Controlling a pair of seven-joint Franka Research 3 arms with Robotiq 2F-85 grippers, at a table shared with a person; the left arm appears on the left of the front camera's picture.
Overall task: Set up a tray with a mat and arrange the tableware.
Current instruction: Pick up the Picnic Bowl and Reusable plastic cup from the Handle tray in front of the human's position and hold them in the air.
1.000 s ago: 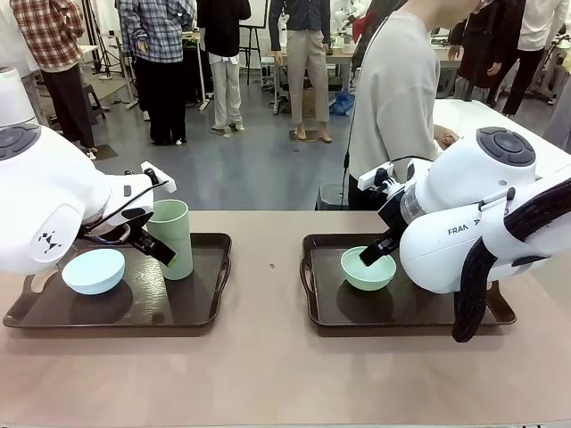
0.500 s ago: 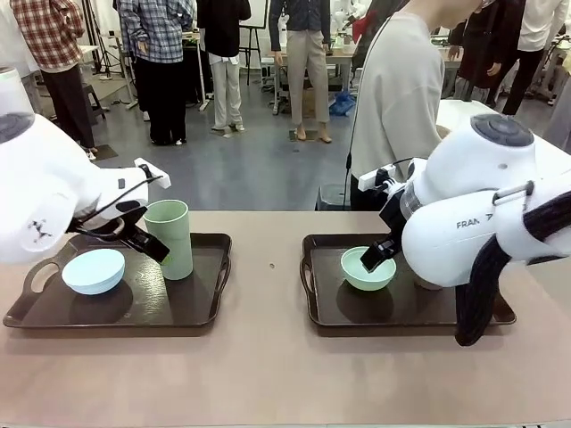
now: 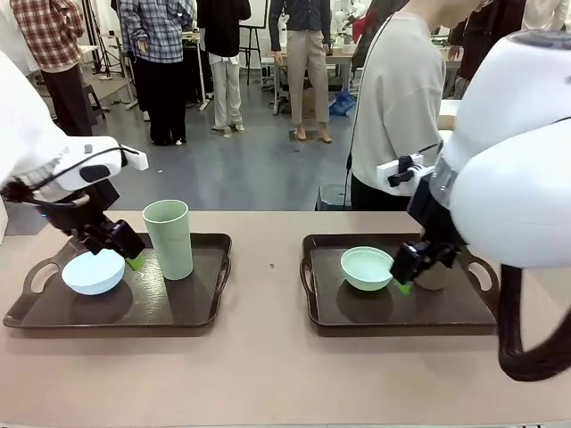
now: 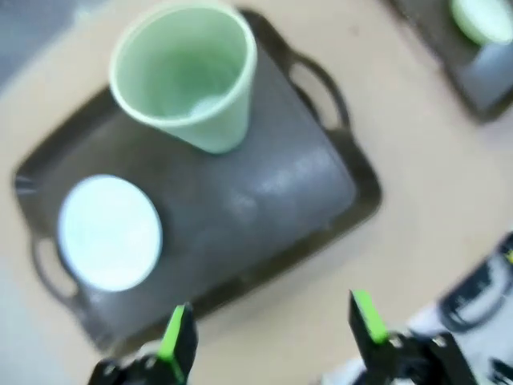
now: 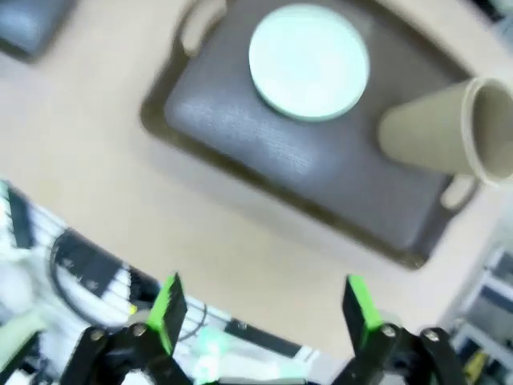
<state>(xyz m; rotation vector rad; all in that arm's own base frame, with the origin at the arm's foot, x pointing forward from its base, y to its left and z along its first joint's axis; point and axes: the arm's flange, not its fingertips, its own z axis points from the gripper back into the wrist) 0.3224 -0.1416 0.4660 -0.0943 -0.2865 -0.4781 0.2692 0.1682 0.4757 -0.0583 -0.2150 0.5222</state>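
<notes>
On the left dark tray (image 3: pixel 212 294) stand a pale blue bowl (image 3: pixel 93 272) and an upright light green cup (image 3: pixel 169 239). My left gripper (image 3: pixel 125 251) hangs open between them, well above the bowl's rim, holding nothing. From the left wrist the cup (image 4: pixel 184 76) and bowl (image 4: pixel 110 233) lie far below the open left gripper (image 4: pixel 272 329). The right tray (image 3: pixel 312 303) holds a mint green bowl (image 3: pixel 367 267) and a tan cup (image 3: pixel 439 278), partly hidden by my open right gripper (image 3: pixel 412 267). In the right wrist view the bowl (image 5: pixel 309 60) and tan cup (image 5: pixel 441 132) sit on a grey mat (image 5: pixel 256 128).
A person in a grey top (image 3: pixel 393 98) stands at the far side behind the right tray. Bare tan tabletop (image 3: pixel 268 374) runs between the trays and along the near edge. Other people stand farther back in the room.
Both arms have risen and drawn back. The left gripper moved left, away from the green cup, towards the blue bowl. The right gripper shifted right, off the mint bowl.
</notes>
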